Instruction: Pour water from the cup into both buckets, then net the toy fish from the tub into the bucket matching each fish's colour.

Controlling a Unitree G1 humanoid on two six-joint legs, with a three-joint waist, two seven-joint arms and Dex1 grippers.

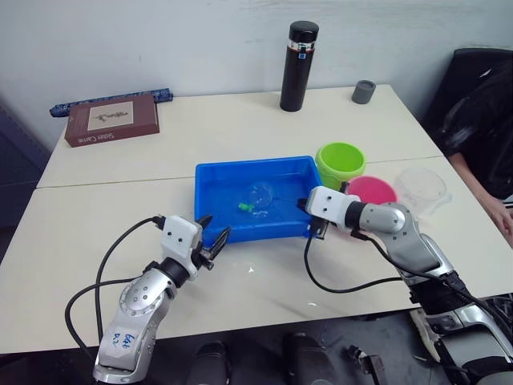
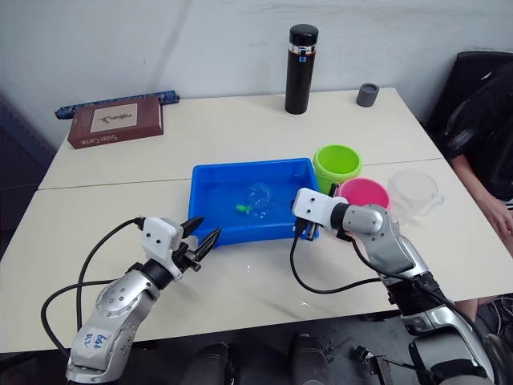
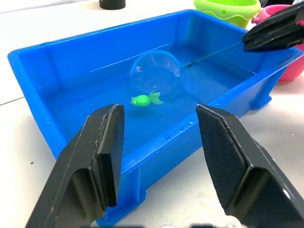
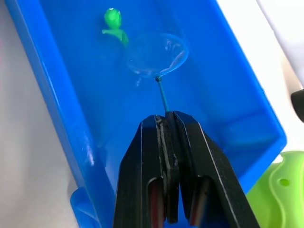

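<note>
The blue tub (image 1: pixel 210 180) sits mid-table with one green toy fish (image 3: pixel 146 99) lying in it. A small clear round net (image 4: pixel 156 53) on a thin green handle hovers just beside the fish. My right gripper (image 4: pixel 166 118) is shut on that handle, over the tub's right end. My left gripper (image 1: pixel 216 227) is open and holds nothing, just outside the tub's front-left corner. The lime green bucket (image 1: pixel 340 163) and the pink bucket (image 1: pixel 373 191) stand right of the tub. The clear cup (image 1: pixel 421 186) stands upright right of the pink bucket.
A tall black flask (image 1: pixel 298 66) and a small grey cup (image 1: pixel 363 91) stand at the back right. A brown book (image 1: pixel 111 121) lies at the back left. A person in dark clothes (image 1: pixel 481 120) sits at the table's right edge.
</note>
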